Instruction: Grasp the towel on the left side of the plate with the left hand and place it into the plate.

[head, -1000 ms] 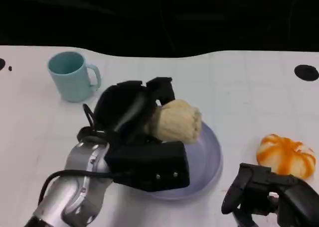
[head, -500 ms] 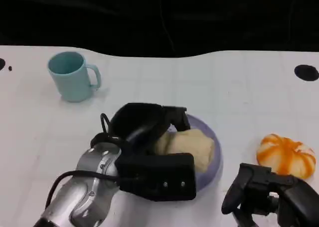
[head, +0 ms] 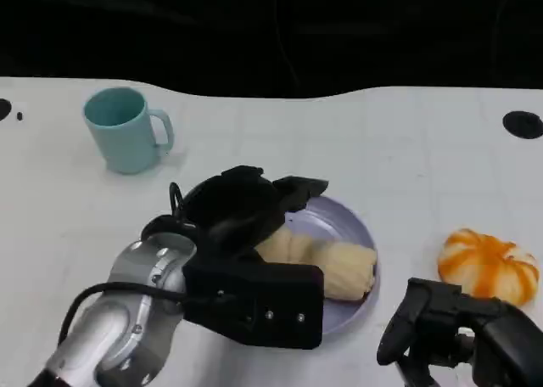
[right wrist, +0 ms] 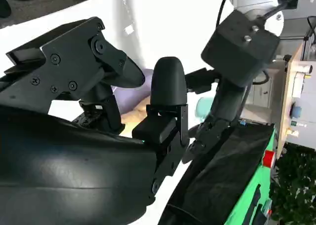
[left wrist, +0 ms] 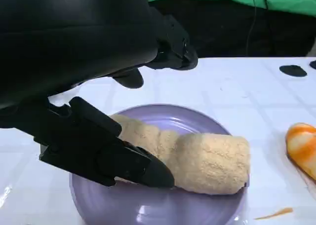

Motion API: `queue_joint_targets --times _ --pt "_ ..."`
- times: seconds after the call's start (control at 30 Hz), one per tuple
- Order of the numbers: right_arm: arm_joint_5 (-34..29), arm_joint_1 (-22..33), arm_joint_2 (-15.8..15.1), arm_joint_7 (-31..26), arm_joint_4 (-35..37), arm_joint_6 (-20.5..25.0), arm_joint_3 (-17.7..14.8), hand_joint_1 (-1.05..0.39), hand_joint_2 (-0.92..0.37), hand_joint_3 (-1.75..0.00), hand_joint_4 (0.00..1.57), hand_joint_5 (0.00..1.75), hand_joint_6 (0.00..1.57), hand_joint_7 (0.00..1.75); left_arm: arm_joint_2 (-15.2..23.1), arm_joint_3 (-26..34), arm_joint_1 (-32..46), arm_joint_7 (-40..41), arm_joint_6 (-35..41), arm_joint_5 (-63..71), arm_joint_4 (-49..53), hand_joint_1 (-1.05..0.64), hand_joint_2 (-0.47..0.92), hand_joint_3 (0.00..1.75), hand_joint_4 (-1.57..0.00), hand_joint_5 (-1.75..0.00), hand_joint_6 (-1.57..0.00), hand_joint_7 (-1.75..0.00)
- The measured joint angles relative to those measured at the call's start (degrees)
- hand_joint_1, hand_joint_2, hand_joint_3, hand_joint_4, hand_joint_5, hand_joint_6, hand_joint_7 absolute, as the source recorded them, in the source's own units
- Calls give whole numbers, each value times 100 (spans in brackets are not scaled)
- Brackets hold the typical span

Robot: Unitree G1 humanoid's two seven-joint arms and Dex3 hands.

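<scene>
Left hand [head: 242, 213] over near-left side of plate [head: 356, 226], fingers spread above and beside towel [left wrist: 197, 156]; one lower finger seems to touch the roll, grip unclear. Towel lies inside the purple plate, rolled, long axis running left-to-right, its far end near the plate's right rim. Right hand [head: 458, 332] low at table's [head: 407, 141] near edge, empty, fingers loosely apart. Teal cup [head: 125, 130] stands well left; orange pumpkin [head: 488, 264] right of plate.

Teal mug [head: 125, 129] upright far left, orange-white pumpkin [head: 487, 266] right, white table [head: 407, 158]
</scene>
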Motion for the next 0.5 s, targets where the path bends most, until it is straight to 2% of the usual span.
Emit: queue_joint_targets --times 0.27,0.43,0.5 --pt "-16 -20 -2 -1 9 -1 0 -12 -58 -106 76 166 69 136 284 568 337 -478 262 -498 -948 -69 92 9 -6 -71 -23 -4" --pt "-19 -28 -3 3 28 -10 -2 -12 -58 -105 76 166 69 135 428 1104 726 -667 362 -1132 -1497 -51 92 14 -20 -73 -33 -7" --pt "-19 -34 -3 5 34 -11 -2 -12 -58 -105 76 167 70 134 429 1348 904 -702 400 -1545 -1685 -43 92 17 -30 -72 -39 -8"
